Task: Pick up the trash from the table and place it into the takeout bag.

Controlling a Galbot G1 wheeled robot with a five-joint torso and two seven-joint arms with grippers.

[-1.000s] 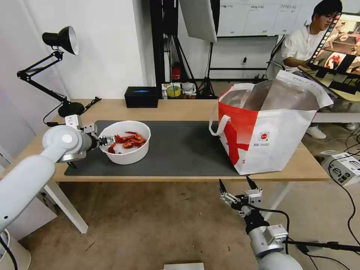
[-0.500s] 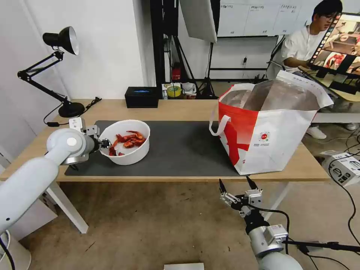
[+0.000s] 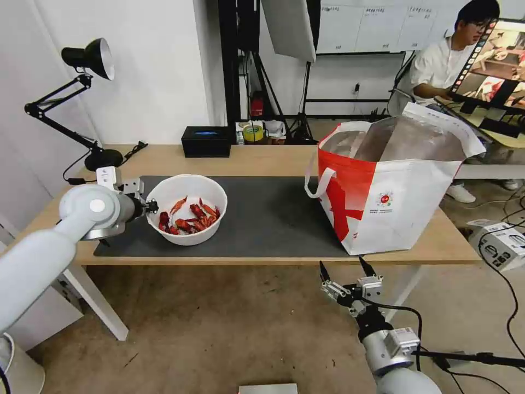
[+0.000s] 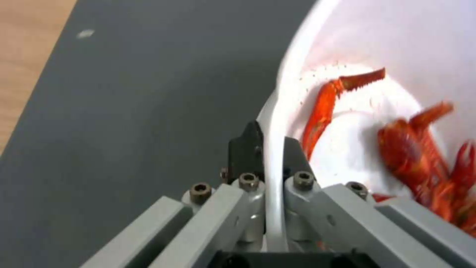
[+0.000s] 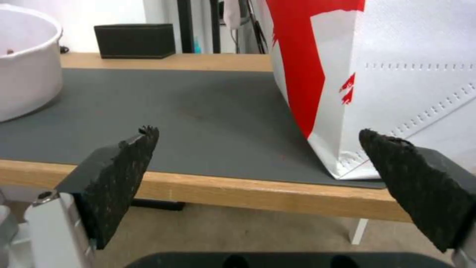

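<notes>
On the dark grey mat (image 3: pixel 262 216) of the light wood table (image 3: pixel 257 158), left gripper (image 4: pixel 267 143) clamps the white round bowl's (image 3: pixel 187 216) rim. Right gripper (image 3: pixel 344 269), fingers apart, is held just in front of the table edge, near the white-and-red takeout bag (image 3: pixel 394 191).

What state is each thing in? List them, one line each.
Bowl: on the mat, tilted, holding crayfish shells, rim pinched.
Left end effector: shut on the bowl's rim.
Right end effector: open, held just in front of the table edge, holding nothing.
Bag: upright on the table, mouth open.
Tissue box: on the table's far side, untouched.
</notes>
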